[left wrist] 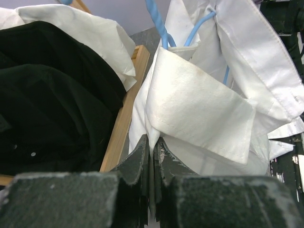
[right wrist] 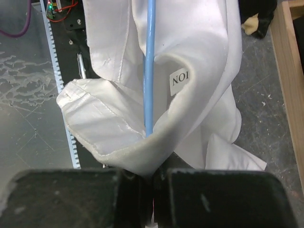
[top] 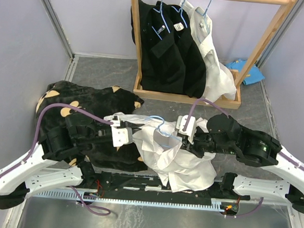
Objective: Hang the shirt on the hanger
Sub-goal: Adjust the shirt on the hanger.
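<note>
Shirt (top: 177,160) of thin, crumpled white fabric, collar folded around the light-blue wire hanger (right wrist: 148,71), pinched by left fingers (left wrist: 135,164) and right fingers (right wrist: 213,194); hanger's lower part hidden by cloth

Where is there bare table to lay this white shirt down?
Bare grey table lies left of the wooden rack, behind the flowered black cloth, and along the right edge, nearer than the blue cloth. The middle is crowded: left arm, right arm, white shirt, hanger.

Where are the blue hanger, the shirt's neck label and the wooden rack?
hanger (right wrist: 148,71), right wrist view, on its straight wire
neck label (right wrist: 179,80), right wrist view, on its printed face
wooden rack (top: 266,41), top external view, on its right post
</note>
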You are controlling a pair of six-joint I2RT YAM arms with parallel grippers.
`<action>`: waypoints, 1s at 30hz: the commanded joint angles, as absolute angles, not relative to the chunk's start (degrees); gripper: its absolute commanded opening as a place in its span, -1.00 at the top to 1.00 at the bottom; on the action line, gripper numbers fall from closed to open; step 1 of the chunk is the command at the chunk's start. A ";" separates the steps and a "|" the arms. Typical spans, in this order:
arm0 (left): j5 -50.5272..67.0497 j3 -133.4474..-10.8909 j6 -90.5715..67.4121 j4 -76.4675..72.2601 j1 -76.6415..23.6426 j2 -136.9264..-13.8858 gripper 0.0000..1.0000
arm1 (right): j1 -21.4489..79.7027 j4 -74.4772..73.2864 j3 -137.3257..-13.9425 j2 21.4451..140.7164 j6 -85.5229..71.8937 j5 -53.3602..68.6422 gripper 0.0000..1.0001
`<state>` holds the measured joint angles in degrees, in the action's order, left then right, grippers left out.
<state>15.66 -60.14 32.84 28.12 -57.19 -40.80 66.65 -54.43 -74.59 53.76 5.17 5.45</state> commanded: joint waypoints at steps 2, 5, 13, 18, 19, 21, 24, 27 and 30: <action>3.20 -63.51 32.51 29.75 -57.11 -36.80 0.81 | 66.80 -54.86 -74.45 48.81 4.99 2.19 1.00; -0.03 -62.82 31.59 30.90 -57.17 -33.64 0.82 | 66.80 -55.51 -74.06 46.76 4.66 0.40 1.00; -2.80 -60.74 26.83 30.86 -57.13 -29.51 0.28 | 66.80 -56.34 -74.66 47.37 5.17 -1.28 1.00; -3.18 -61.69 26.34 29.50 -57.08 -29.87 -0.16 | 66.80 -56.12 -74.60 49.32 5.12 -2.69 1.00; -3.28 -61.96 26.44 29.42 -57.12 -30.13 -0.19 | 66.80 -55.83 -74.54 49.46 4.85 -3.12 1.00; -2.90 -62.62 26.24 29.26 -57.14 -31.04 -0.23 | 66.80 -55.09 -74.30 49.48 4.14 -3.90 1.00; -0.34 -62.74 23.27 26.75 -57.13 -33.38 -0.33 | 66.80 -52.99 -73.44 49.31 2.81 -5.54 1.00; 5.09 -60.91 17.54 19.87 -57.17 -35.71 -0.56 | 66.80 -50.98 -72.41 49.67 1.43 -8.69 1.00; 7.39 -58.21 11.70 12.35 -57.14 -37.52 -0.65 | 66.80 -49.03 -72.16 50.53 0.35 -10.62 1.00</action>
